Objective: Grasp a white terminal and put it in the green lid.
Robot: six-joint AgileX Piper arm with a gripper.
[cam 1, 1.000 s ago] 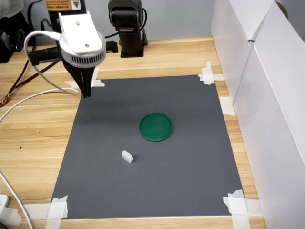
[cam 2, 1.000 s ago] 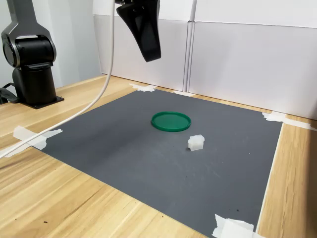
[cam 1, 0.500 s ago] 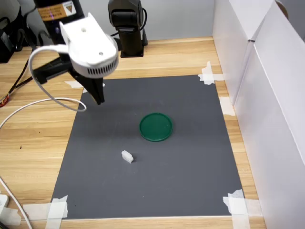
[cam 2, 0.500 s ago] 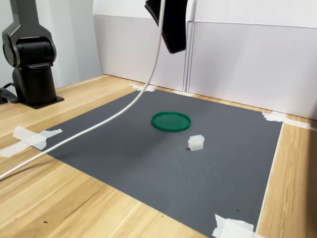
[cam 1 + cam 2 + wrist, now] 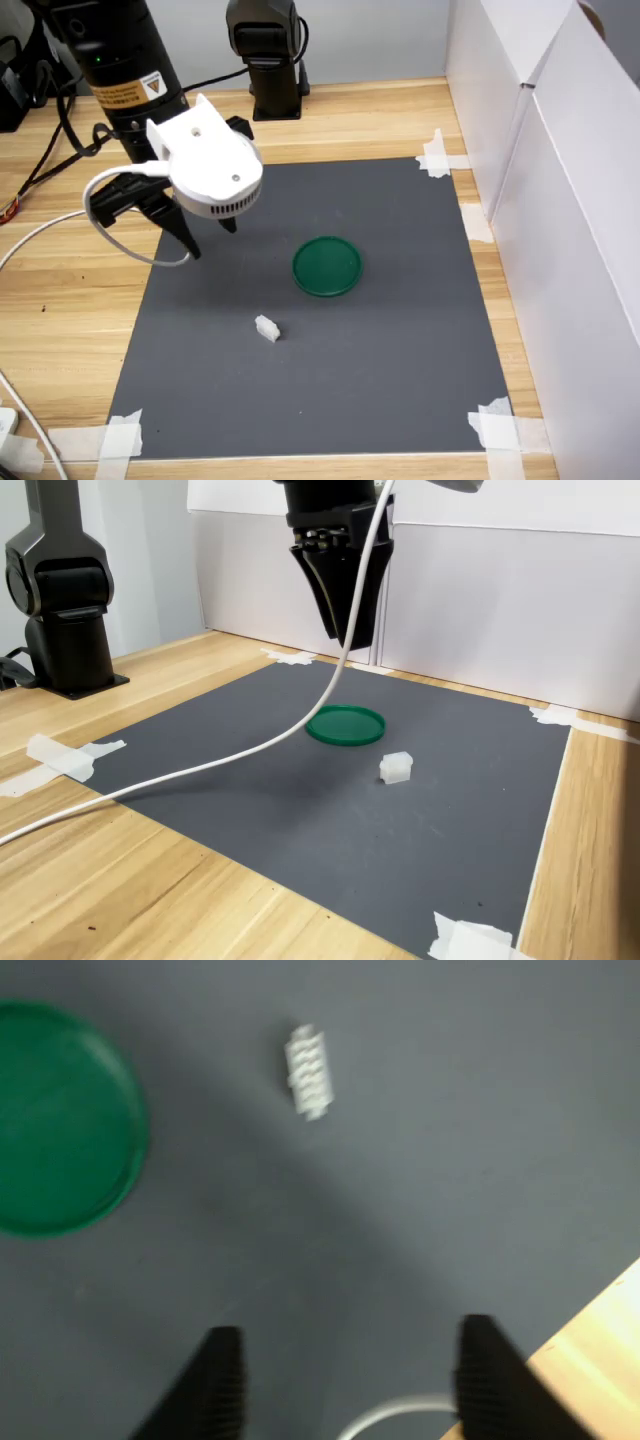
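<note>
Since the earlier frames our arm has travelled from the far left corner of the dark mat toward its middle, and the gripper (image 5: pixel 208 238) now hangs above the left part of the mat (image 5: pixel 400 380), not touching anything. In the wrist view its two fingers (image 5: pixel 215 1385) stand well apart, so the gripper is spread and holds nothing.

Going from left to right in the first exterior view, we first meet the white cable (image 5: pixel 60 220) lying over the counter (image 5: pixel 70 320) and the left edge of the mat. Next comes the white terminal (image 5: pixel 266 328), which lies alone on the mat, nearer to the left edge than to the right and toward the near edge. Then comes the green lid (image 5: pixel 327 266), about in the middle of the mat, near the terminal but clearly apart from it, and with nothing in it.

We judge the terminal to be a very light, stiff plastic piece with smooth sides, so it may slip or jump away if it is pinched off-centre. We would take it across its narrow width, on the two long flat sides, with the fingers low to the mat.
</note>
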